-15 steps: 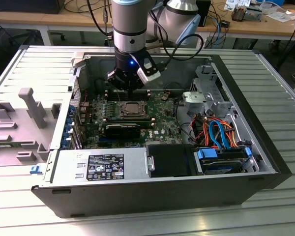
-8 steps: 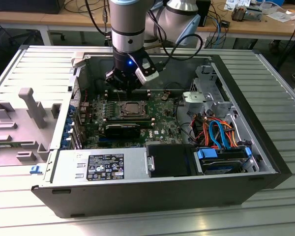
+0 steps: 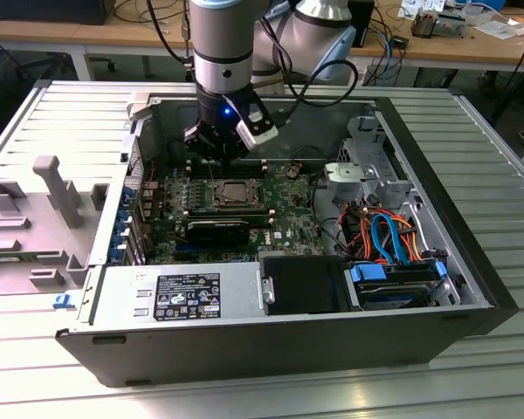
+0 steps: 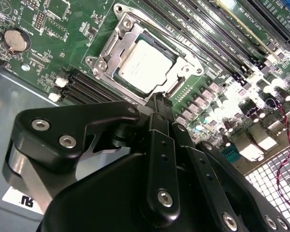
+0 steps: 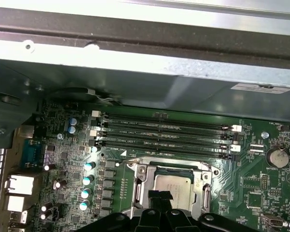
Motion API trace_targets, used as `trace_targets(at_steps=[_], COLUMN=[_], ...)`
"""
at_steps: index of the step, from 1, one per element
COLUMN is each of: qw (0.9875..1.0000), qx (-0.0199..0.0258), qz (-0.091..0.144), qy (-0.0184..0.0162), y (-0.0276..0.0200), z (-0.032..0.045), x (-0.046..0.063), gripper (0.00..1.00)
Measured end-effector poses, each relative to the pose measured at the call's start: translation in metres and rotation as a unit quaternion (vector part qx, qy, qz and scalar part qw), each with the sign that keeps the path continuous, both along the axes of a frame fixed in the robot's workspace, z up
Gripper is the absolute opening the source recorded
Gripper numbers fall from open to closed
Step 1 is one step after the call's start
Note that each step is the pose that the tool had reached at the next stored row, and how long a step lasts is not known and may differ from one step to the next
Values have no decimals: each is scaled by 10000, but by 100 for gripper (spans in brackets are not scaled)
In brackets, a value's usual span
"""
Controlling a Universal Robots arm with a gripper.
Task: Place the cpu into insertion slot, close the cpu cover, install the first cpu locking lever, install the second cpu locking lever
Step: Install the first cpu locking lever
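Note:
The cpu (image 4: 144, 65), a dull silver square, lies in the insertion slot (image 4: 93, 62) on the green motherboard (image 3: 284, 223). The cpu cover (image 4: 117, 46), a silver frame with a cutout, lies flat around the chip. A thin wire lever (image 4: 179, 43) runs along the side by the memory slots. My gripper (image 4: 158, 100) is shut with nothing seen between its fingers, and its tip hovers just at the socket's edge. In the exterior view the gripper (image 3: 220, 155) hangs just behind the cpu (image 3: 238, 192). In the first wrist view the gripper (image 5: 159, 197) overlaps the near edge of the cpu (image 5: 176, 186).
Long black memory slots (image 5: 164, 133) lie beside the socket. The open computer case wall (image 5: 135, 67) rises close behind them. Bundled orange and blue cables (image 3: 384, 231) fill the exterior view's right, a power supply (image 3: 179, 297) the front. A grey fixture (image 3: 57, 188) stands at the left.

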State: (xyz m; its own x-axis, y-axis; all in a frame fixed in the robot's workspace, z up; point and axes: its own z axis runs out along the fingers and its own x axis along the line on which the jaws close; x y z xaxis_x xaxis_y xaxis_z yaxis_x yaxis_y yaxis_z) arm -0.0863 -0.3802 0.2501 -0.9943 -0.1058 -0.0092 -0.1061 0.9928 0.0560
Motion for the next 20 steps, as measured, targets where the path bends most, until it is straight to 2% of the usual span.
trace_targets(at_steps=[12,16,20], qw=[10000,10000,10000], qx=[1,5,9], qz=[0,1,0], qy=[0,0,-1], y=[0,0,0], z=[0,0,0], x=[-176,-254,-378], gripper=[11,11,11])
